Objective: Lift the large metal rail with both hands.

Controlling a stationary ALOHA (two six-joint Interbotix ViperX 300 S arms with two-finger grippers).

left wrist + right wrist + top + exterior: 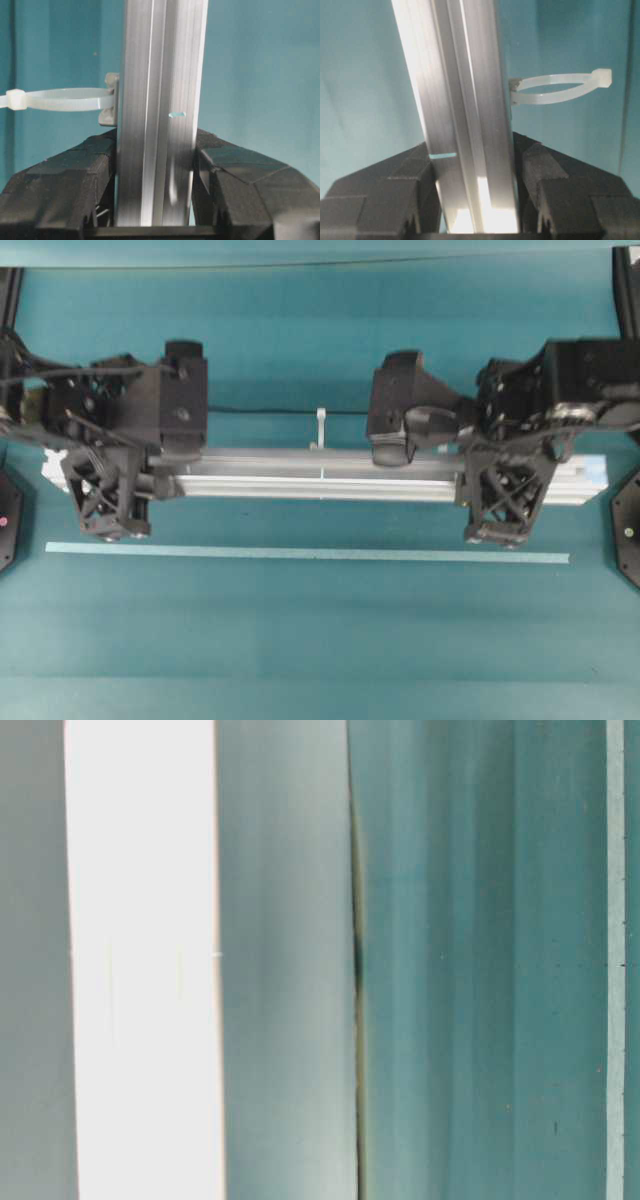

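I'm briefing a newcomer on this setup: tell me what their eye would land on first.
First, the large metal rail, a long silver bar held up over the middle of the teal table, clamped near each end by a black tool: the left tool and the right tool. Next, a white zip tie looping out from the rail's side, and the thin pale strip lying parallel below the rail in the overhead view.

Brushed metal rail (330, 476) (matt black tools).

Left end effector (108, 502): clamped on the large metal rail (320, 476) near its left end, fingers pointed down.
Right end effector (502, 502): clamped near the rail's right end, likewise pointed down.
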